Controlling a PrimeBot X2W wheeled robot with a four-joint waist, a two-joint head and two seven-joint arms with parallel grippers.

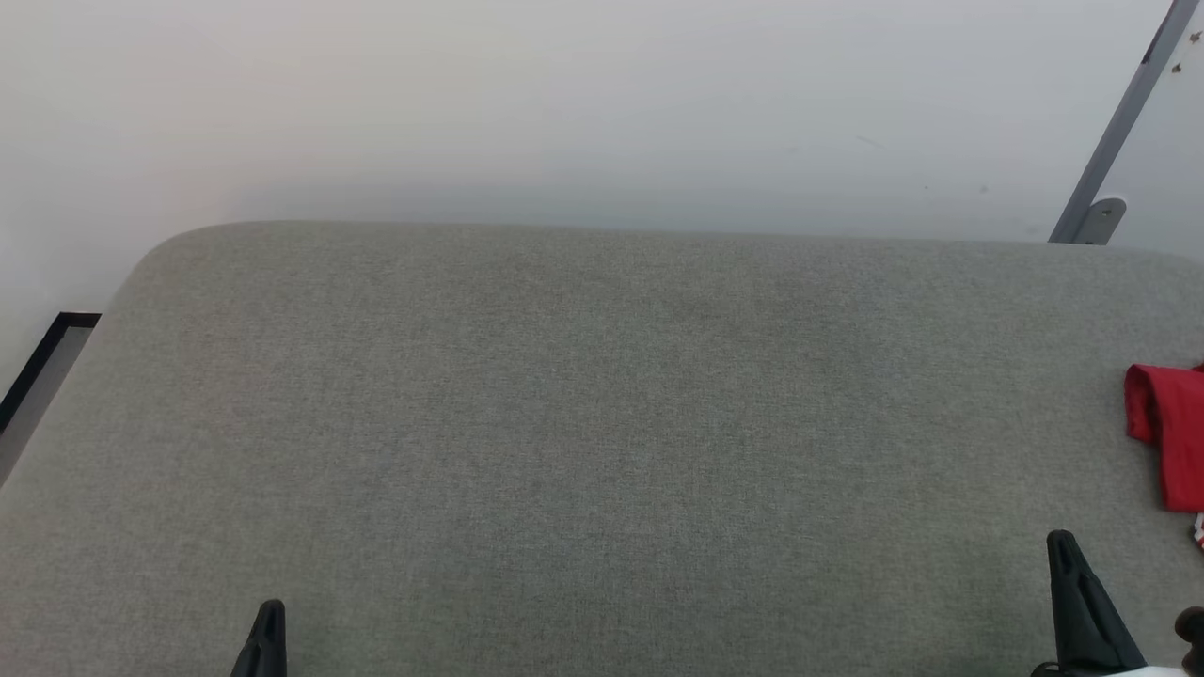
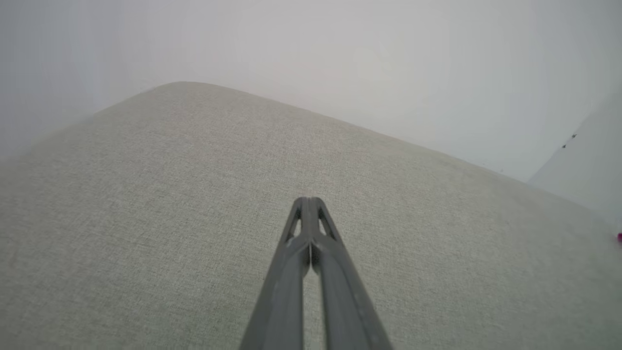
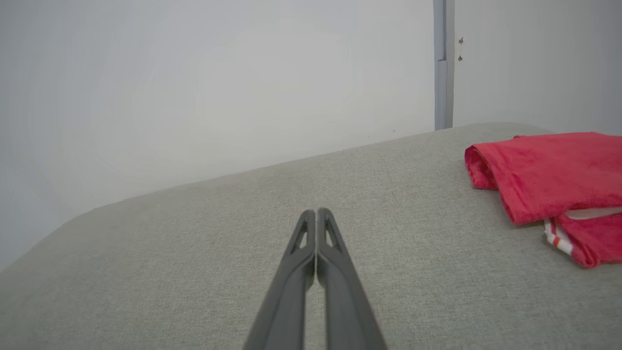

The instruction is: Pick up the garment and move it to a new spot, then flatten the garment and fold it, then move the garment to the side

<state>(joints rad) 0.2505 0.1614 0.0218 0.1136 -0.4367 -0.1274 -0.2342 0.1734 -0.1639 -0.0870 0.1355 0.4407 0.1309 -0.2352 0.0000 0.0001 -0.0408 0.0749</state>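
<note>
At the far left of your head view, a thin black strip [image 1: 47,353] runs beside the edge of the bench [image 1: 602,423]. The bench is soft, with a grey cloth top and round corners. A plain pale wall [image 1: 564,103] stands behind it.

Your left hand [image 1: 271,616] is low on the left, above the bench near its front edge. In your left wrist view the two dark fingers [image 2: 302,228] are pressed together, so the left hand [image 2: 309,200] is closed with nothing in it.

The middle of the bench is bare grey cloth.

Your right hand [image 1: 1063,545] is low on the right, also over the bench. In your right wrist view the right hand [image 3: 317,212] is closed too, and it grips nothing.

Above it, a grey metal post [image 1: 1119,122] leans up the wall.

The garment [image 1: 1171,432] lies on the bench at the far right edge of your head view, past the right hand and not touching it. In your right wrist view the garment [image 3: 549,170] is a red folded pile, with a bit of red-and-white stripe trim [image 3: 554,238] at its near side.
</note>
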